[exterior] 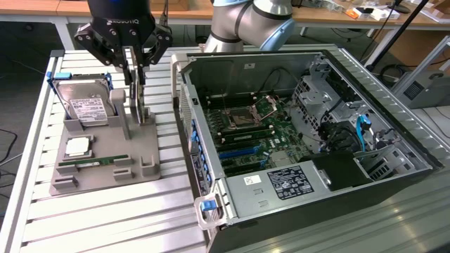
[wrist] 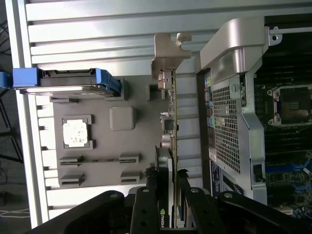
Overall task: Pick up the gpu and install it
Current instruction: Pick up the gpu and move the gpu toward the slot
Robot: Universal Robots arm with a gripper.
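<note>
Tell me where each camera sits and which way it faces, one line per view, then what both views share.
Exterior view: off the arm and raised, looking down on the slatted table, the grey parts tray and the open computer case; the arm and its jaws show at the top.
Wrist view: on the wrist, looking along the jaws at the gpu, seen edge-on; the black jaws flank it.
Shared: gpu, parts tray, hard drive, computer case.
</note>
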